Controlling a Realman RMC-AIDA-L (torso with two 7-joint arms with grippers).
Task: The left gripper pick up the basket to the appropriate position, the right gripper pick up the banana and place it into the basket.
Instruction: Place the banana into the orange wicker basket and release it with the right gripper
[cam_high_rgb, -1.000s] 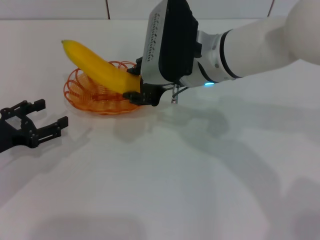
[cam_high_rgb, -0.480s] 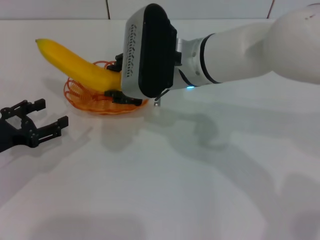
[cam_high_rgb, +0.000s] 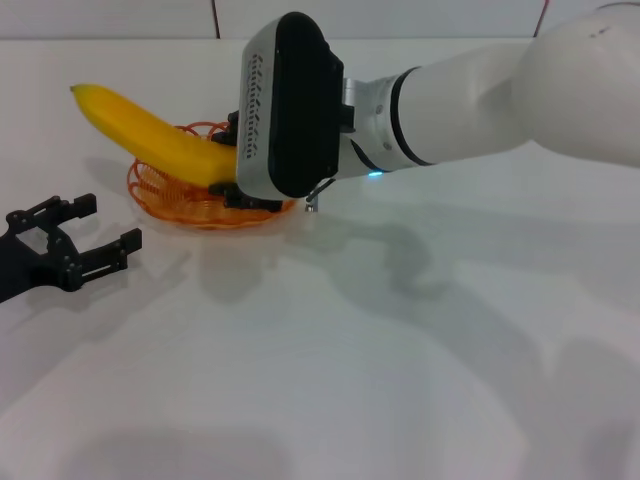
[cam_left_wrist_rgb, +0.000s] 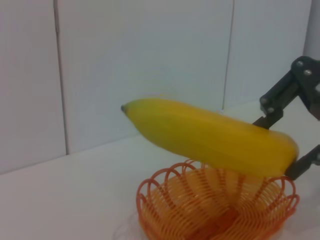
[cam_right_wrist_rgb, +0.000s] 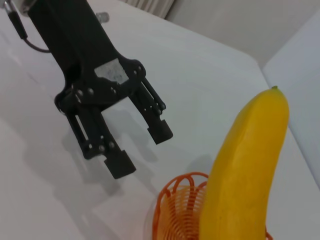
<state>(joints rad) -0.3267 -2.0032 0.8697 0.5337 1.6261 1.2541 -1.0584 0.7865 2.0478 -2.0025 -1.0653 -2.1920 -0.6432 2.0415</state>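
Observation:
My right gripper (cam_high_rgb: 233, 163) is shut on the thick end of the yellow banana (cam_high_rgb: 150, 135) and holds it tilted just above the orange wire basket (cam_high_rgb: 165, 202). The banana's free tip points up and to the far left, past the basket's rim. In the left wrist view the banana (cam_left_wrist_rgb: 210, 137) hangs over the basket (cam_left_wrist_rgb: 215, 212), with the right gripper's fingers (cam_left_wrist_rgb: 280, 97) clamped at its end. My left gripper (cam_high_rgb: 108, 222) hovers open just above the table, left of and nearer than the basket and apart from it. The right wrist view shows the same open left gripper (cam_right_wrist_rgb: 142, 152), the banana (cam_right_wrist_rgb: 245, 170) and the basket (cam_right_wrist_rgb: 177, 210).
The white tabletop (cam_high_rgb: 350, 360) spreads around the basket. A white tiled wall (cam_left_wrist_rgb: 140, 60) rises behind it. My bulky white right arm (cam_high_rgb: 500, 90) crosses the far right of the table.
The right gripper has moved the banana a little leftward, still over the basket. The left gripper has shifted a little.

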